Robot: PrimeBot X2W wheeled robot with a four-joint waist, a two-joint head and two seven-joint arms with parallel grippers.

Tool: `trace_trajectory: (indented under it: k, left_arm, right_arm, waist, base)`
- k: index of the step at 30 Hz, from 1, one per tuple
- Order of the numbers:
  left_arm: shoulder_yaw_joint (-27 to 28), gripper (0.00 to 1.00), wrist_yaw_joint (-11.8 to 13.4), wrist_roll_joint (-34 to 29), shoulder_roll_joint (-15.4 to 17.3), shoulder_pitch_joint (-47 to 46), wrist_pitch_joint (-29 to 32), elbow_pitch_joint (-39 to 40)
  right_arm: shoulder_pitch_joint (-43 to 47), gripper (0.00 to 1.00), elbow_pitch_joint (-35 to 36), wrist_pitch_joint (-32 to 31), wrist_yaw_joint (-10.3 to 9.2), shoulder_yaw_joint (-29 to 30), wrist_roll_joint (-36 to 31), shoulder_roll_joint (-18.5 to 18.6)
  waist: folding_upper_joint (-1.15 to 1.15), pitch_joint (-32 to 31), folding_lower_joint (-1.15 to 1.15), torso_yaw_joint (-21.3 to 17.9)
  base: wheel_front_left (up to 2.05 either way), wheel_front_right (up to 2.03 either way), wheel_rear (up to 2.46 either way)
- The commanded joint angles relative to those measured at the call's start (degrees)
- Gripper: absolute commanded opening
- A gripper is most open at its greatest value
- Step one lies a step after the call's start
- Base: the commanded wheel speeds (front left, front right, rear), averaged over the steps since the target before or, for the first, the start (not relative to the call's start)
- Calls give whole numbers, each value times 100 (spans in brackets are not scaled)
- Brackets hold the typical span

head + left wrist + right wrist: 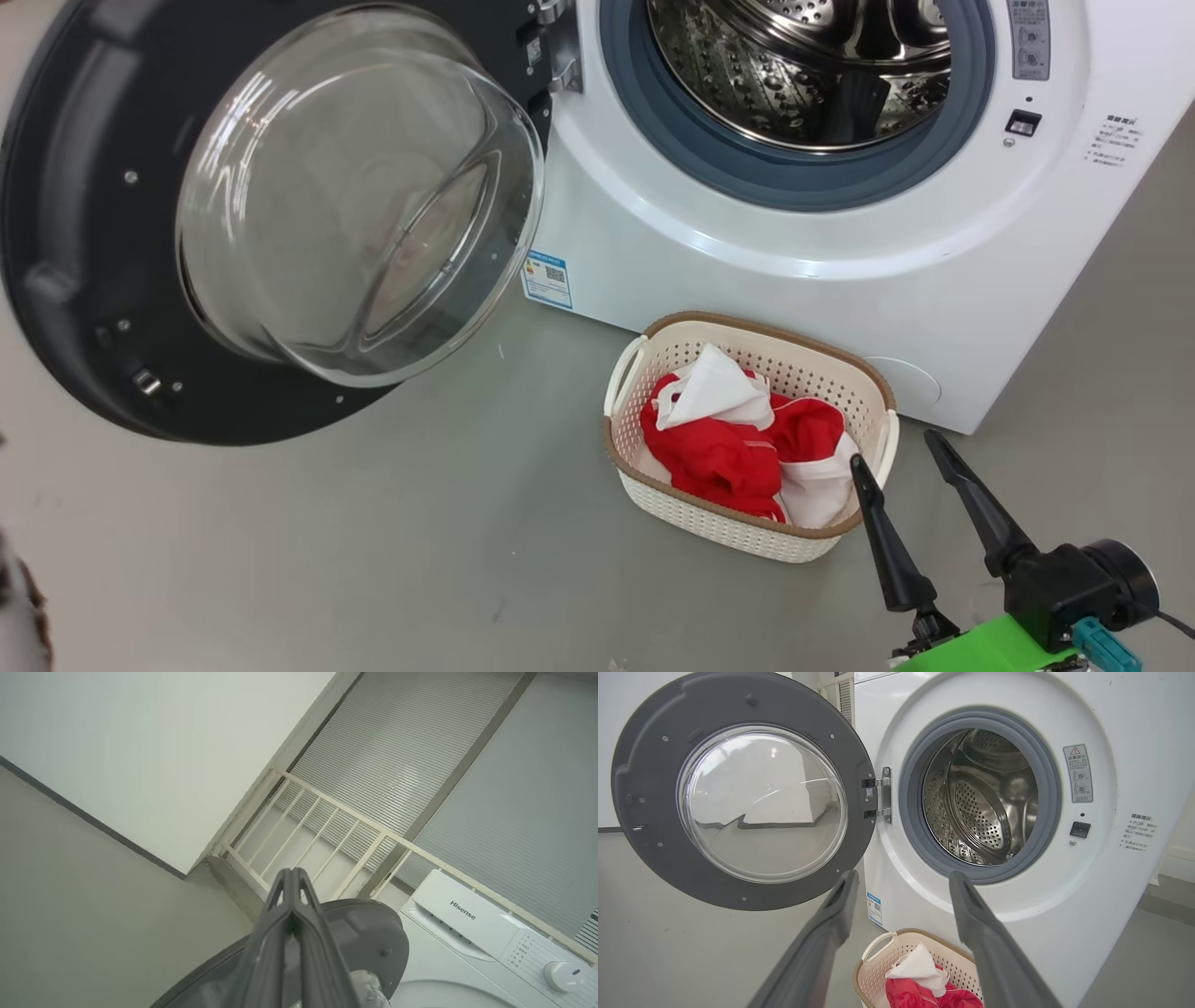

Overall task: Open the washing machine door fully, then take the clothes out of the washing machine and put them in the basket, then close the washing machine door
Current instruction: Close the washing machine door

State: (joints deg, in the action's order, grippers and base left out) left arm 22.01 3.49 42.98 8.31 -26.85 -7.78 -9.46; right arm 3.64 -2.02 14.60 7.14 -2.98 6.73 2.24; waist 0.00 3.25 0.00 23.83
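Spread right tool [892,447] by basket [747,539] of clothes [719,457]

The floor [373,551] is smooth, matt grey, with a few faint scuffs and small dark specks. Two things stand directly on it. The washing machine [747,252] rests its white base on it at the upper right of the head view. The basket [719,530] sits flat on it just in front of the machine's lower front; whether the two touch cannot be told. To the left of both, bare grey floor runs on toward a pale wall
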Motion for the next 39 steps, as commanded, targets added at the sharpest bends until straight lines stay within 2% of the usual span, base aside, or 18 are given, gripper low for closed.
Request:
trace_trajectory:
  k: [1,7,10,15,22,31,39]
  left_arm:
    - [296,0,-25,224,307,-311,140,-33]
    - [736,0,-1,1171,605,-1140,829,-1011]
    - [856,0,67,1678,704,-1551,1409,-1539]
    - [937,0,234,2087,1003,-2063,2094,-2352]
    - [865,0,325,2033,1414,-2525,2238,-3396]
    - [726,0,268,2012,1728,-2907,2508,-4411]
    - [527,0,80,1950,1786,-2975,2805,-4817]
  right_arm:
    - [-261,100,165,-20,35,-150,-31,64]
    - [-273,100,253,-109,35,-130,-88,64]
    - [-268,100,281,-143,35,-130,-111,64]
    - [-264,100,323,-201,35,-171,-145,64]
    - [-260,100,372,-300,35,-245,-204,64]
    - [-243,100,427,-362,35,-321,-222,64]
    - [-212,100,427,-339,35,-289,-201,64]
  waist:
    - [0,30,0,-37]
    - [0,105,0,-96]
    - [0,126,0,-111]
    - [0,159,0,-156]
    - [0,194,0,-269]
    - [0,251,0,-541]
    - [0,246,0,-663]
  base:
    - [0,0,0]
    - [0,0,0]
    - [0,0,0]
    - [0,0,0]
    - [0,0,0]
    - [0,0,0]
    - [0,0,0]
